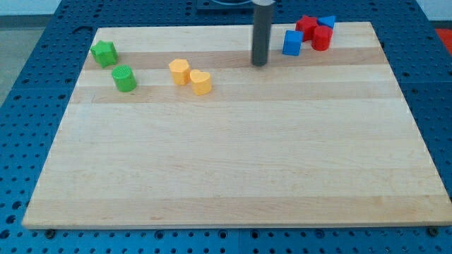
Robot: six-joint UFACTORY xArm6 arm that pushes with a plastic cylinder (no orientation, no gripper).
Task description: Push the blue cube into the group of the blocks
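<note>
The blue cube [292,42] stands near the view's top right of the wooden board [233,162]. Just to its right is a group: a red star-like block [306,25], a red cylinder [321,38] and a small blue block [327,22] behind them. The cube sits close to the group, a small gap from the red cylinder. My tip [259,63] is on the board a short way to the left of the blue cube, not touching it.
A green star block [104,53] and a green cylinder [124,78] lie at the view's top left. Two yellow blocks [179,71] [200,82] sit side by side left of my tip. The board lies on a blue perforated table [28,106].
</note>
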